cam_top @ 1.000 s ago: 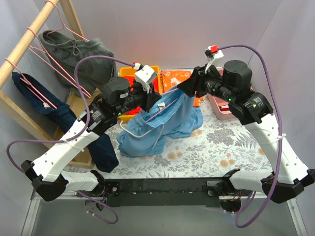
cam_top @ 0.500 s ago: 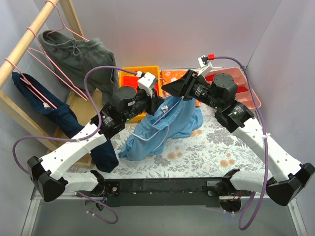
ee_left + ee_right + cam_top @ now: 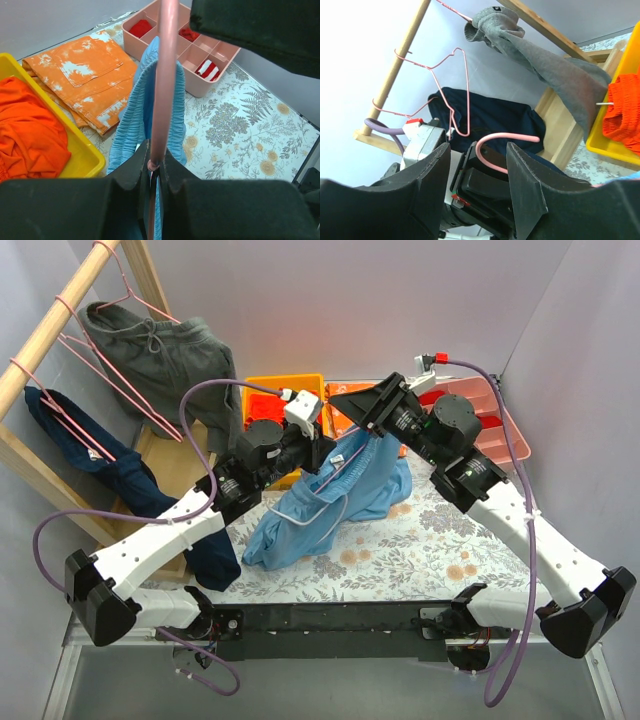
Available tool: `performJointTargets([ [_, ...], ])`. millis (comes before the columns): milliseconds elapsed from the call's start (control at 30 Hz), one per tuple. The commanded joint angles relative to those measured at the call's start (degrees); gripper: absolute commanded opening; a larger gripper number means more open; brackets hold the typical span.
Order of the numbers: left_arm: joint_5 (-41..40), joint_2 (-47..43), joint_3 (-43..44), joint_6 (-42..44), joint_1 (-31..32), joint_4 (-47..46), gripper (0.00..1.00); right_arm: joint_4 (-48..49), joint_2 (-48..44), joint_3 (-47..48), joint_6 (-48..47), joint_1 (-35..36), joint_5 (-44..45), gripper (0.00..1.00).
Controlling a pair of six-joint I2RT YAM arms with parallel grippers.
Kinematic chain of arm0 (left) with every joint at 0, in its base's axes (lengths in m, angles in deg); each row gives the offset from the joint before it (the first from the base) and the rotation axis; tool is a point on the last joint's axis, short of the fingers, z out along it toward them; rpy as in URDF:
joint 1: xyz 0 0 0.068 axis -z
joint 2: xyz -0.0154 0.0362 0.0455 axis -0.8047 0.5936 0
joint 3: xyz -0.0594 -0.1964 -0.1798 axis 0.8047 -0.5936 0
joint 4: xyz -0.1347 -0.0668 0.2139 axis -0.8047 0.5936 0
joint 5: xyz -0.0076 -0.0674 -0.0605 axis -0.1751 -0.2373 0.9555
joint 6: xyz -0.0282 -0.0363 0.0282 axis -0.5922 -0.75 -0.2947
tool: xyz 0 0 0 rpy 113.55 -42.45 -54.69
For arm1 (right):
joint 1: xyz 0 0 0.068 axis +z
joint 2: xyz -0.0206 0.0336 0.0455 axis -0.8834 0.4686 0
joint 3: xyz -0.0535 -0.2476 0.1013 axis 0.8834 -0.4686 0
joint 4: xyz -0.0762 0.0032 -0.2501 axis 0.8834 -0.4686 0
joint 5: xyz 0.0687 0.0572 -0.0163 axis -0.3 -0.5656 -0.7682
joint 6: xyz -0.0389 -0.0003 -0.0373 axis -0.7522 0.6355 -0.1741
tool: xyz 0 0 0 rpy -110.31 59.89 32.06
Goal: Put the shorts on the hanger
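The light blue shorts (image 3: 335,495) hang bunched over the pink wire hanger (image 3: 338,517), their lower part resting on the flowered table. My left gripper (image 3: 322,447) is shut on the hanger's stem. The left wrist view shows the jaws (image 3: 154,162) pinched on the pink wire (image 3: 162,75), with the shorts' waistband (image 3: 137,110) draped on both sides of it. My right gripper (image 3: 352,406) is open just above and beside the left one. In the right wrist view its fingers (image 3: 479,165) stand wide apart with the hanger's hook (image 3: 495,140) between them.
A wooden rack (image 3: 60,315) at the left holds pink hangers, grey shorts (image 3: 160,345) and a navy garment (image 3: 90,450). A yellow bin (image 3: 262,388) with orange shorts, a folded orange garment (image 3: 95,70) and a pink compartment tray (image 3: 497,435) stand at the back.
My right arm has swung left and up, bringing its open gripper over the left gripper and the hanger hook. The left gripper and shorts have shifted slightly right.
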State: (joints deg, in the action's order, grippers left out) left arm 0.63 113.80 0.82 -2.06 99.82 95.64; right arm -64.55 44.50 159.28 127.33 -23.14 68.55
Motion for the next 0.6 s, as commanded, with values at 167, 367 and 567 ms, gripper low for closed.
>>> performJointTargets([
  [167, -1.1, 1.1, 0.3, 0.1, 0.1, -6.3, 0.00, 6.6, 2.2, -2.4, 6.2, 1.2, 1.7, 0.54],
  [367, -0.9, 2.4, 0.2, 0.2, 0.2, -6.4, 0.00, 6.7, 2.8, -1.9, 7.3, 1.7, 3.0, 0.44],
  [567, -1.7, 3.4, -0.3, 1.1, 0.6, -6.5, 0.00, 6.9, 2.5, -2.4, 8.6, 2.0, 5.3, 0.31],
])
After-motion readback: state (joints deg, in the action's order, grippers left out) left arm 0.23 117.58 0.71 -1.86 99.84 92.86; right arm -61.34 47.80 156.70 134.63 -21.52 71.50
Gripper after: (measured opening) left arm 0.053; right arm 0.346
